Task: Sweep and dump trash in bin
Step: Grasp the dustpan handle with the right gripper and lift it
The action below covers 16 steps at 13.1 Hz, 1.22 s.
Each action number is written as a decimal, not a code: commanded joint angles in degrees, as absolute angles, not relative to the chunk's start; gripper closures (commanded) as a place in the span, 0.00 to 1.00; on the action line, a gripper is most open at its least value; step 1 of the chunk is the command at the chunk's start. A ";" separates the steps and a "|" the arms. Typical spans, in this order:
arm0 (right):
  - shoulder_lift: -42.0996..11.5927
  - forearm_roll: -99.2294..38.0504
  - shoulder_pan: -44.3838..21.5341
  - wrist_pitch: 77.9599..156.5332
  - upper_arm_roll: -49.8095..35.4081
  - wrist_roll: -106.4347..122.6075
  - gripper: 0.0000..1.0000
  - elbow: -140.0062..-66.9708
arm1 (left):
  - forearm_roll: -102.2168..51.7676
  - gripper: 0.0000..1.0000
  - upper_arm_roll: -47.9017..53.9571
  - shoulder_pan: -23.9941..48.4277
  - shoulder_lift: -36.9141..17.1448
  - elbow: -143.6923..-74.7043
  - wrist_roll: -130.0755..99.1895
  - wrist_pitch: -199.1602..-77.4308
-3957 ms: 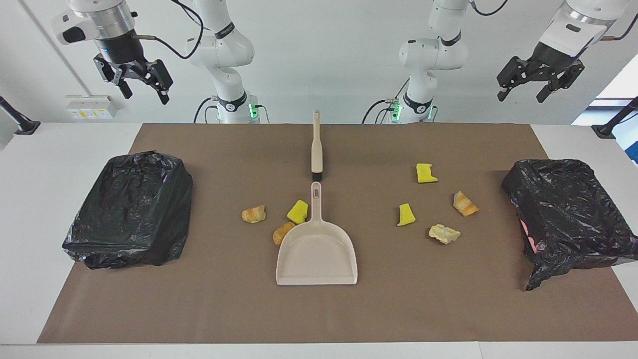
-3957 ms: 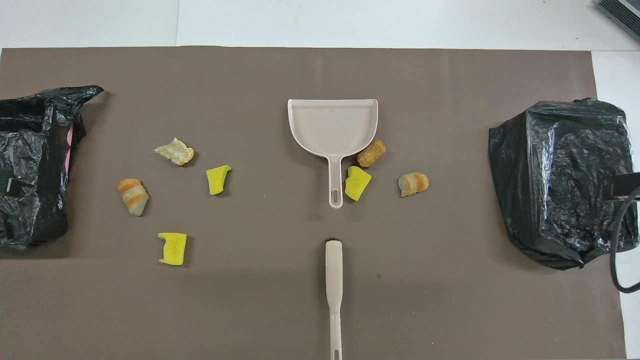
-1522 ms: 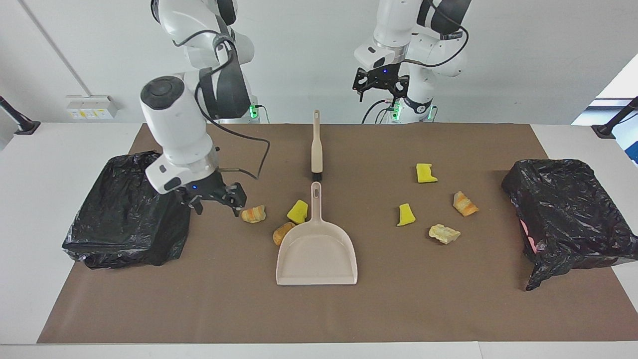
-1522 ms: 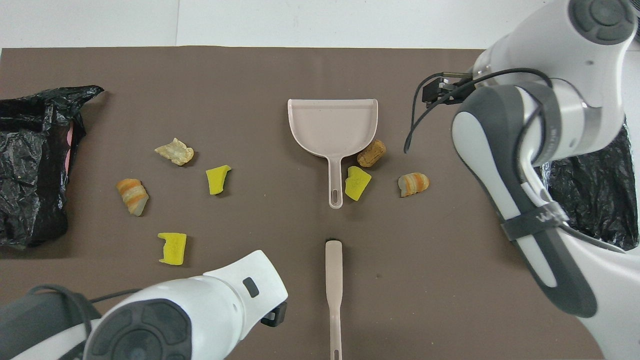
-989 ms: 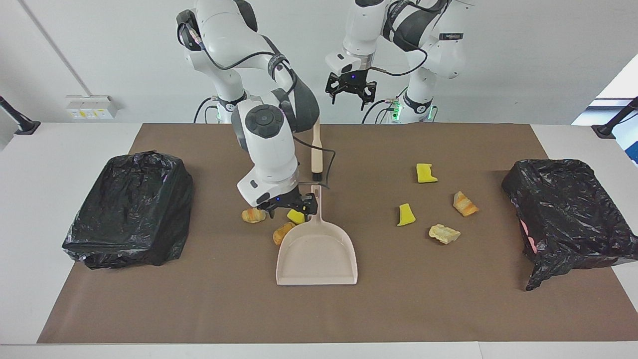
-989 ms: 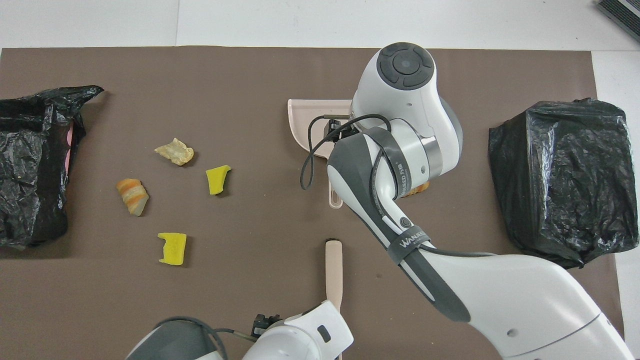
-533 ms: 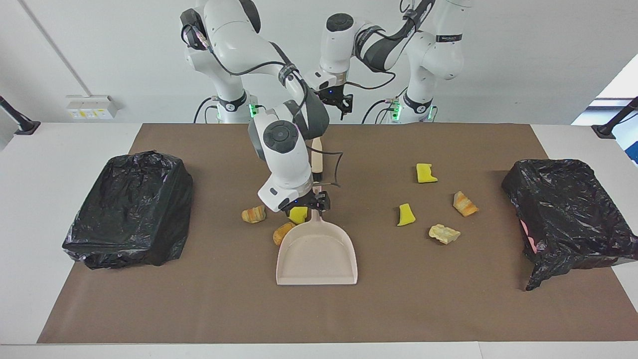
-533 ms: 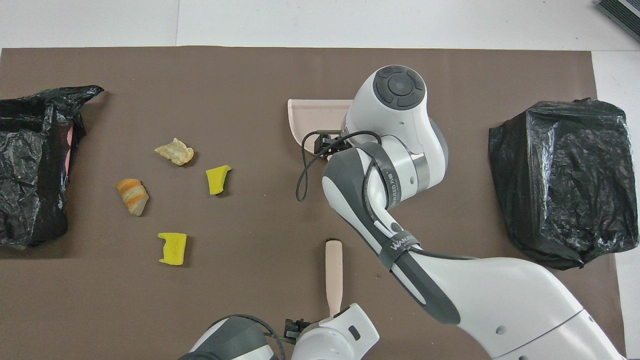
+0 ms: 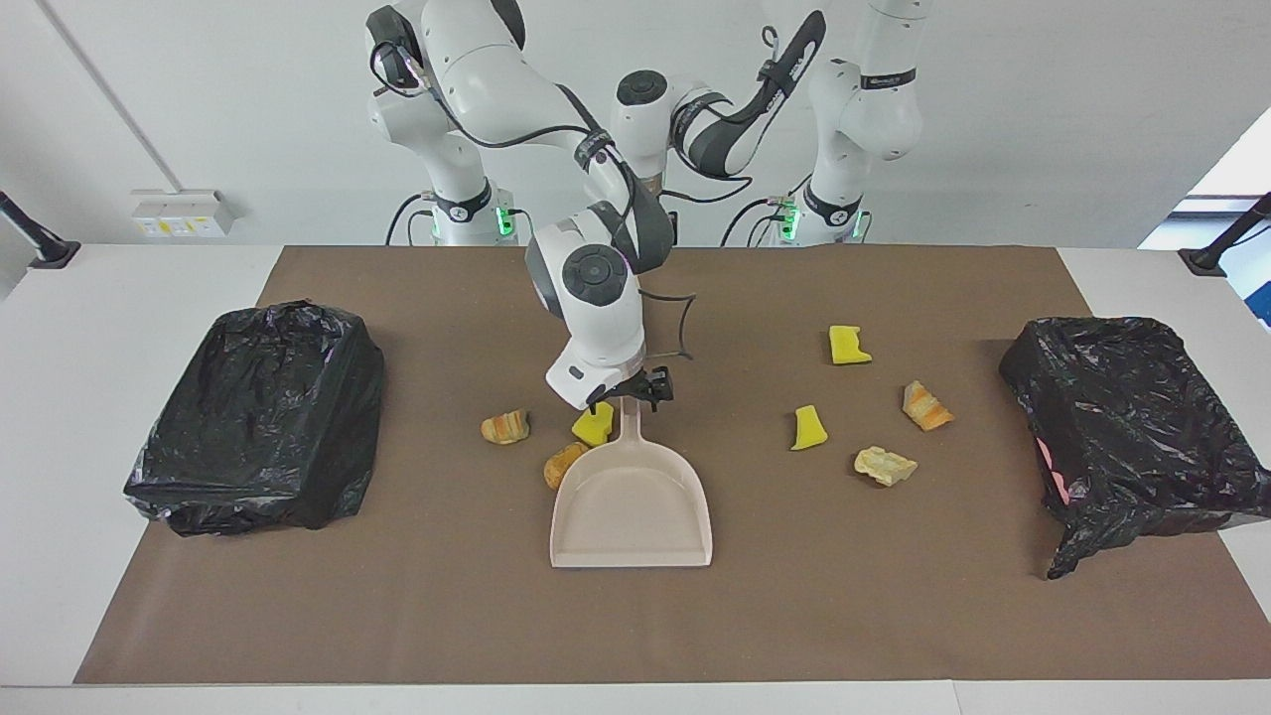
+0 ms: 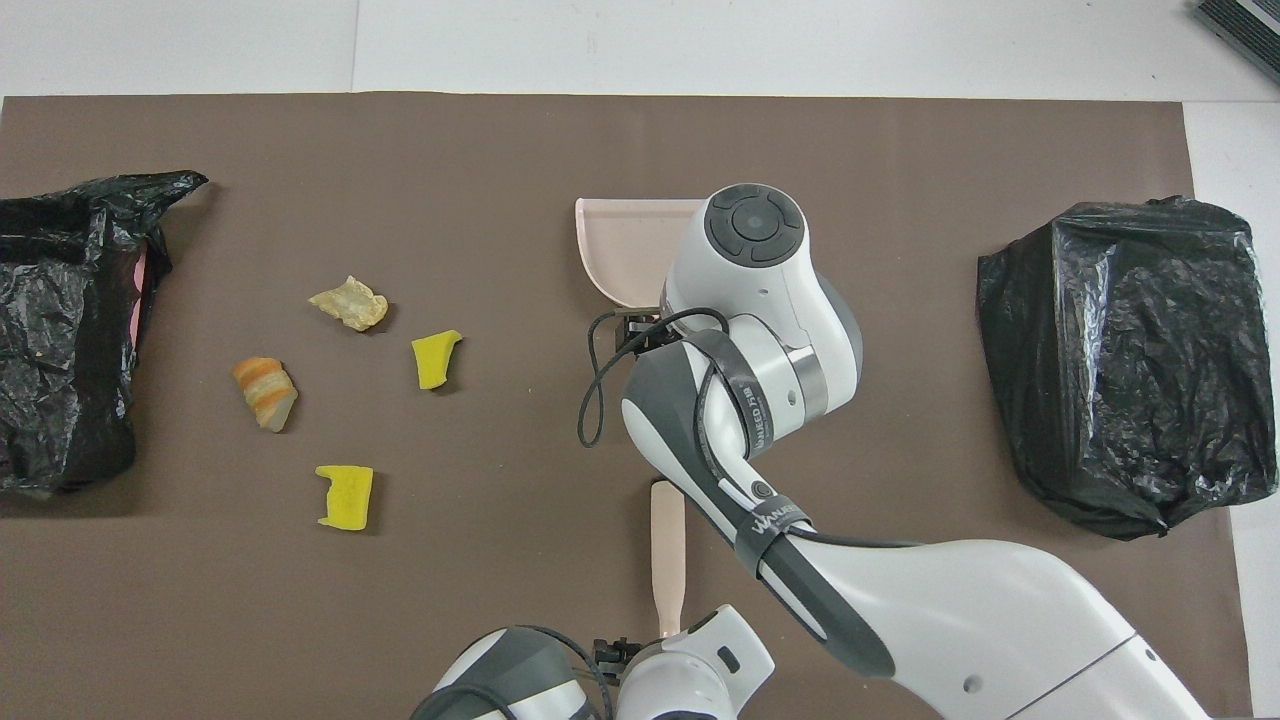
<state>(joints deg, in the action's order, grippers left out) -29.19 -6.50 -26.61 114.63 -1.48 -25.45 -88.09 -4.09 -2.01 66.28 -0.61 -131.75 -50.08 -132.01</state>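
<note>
Right hand [image 9: 630, 393] sits low at the dustpan [image 9: 632, 511] handle, fingers apparently straddling it, grip unconfirmed; centre and clamp squarely before lifting. Left hand [image 10: 612, 655] hovers over the brush [image 10: 667, 550] handle — its opening cannot be told; trash [image 9: 809, 428] lies scattered on the tabletop [image 9: 894, 596].

right hand [image 9: 630, 395] has come down onto the dustpan [image 9: 632, 506] handle.

White wall [image 9: 1043, 119], white table [image 9: 119, 278], brown mat [image 9: 894, 596]
</note>
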 commanded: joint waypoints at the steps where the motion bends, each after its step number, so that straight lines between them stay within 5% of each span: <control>1: -27.51 -8.17 -26.19 115.14 -1.67 -23.64 0.91 -90.53 | -4.48 0.00 -3.16 67.94 -1.23 -132.19 -51.85 -133.33; 2: -27.51 -8.35 -26.19 115.05 -1.67 -23.99 1.00 -90.53 | -4.48 0.01 -3.16 67.94 -1.23 -132.19 -52.73 -132.72; 5: -27.51 -8.18 -26.11 114.00 -1.67 -23.12 1.00 -90.09 | -4.48 0.37 -3.34 67.68 -1.06 -132.10 -54.14 -132.28; 8: -27.25 -7.56 -24.00 108.92 -1.50 -9.12 1.00 -86.76 | -4.48 0.94 -3.51 67.41 -0.79 -130.96 -54.23 -129.65; 9: -25.77 -7.30 -22.69 106.20 -1.49 -2.70 1.00 -85.53 | -4.22 1.00 -3.95 67.24 -0.53 -130.43 -53.97 -128.68; 16: -15.30 -6.86 -12.76 95.55 -1.23 27.81 1.00 -85.78 | 1.22 1.00 -4.04 56.36 2.90 -126.04 -52.82 -115.42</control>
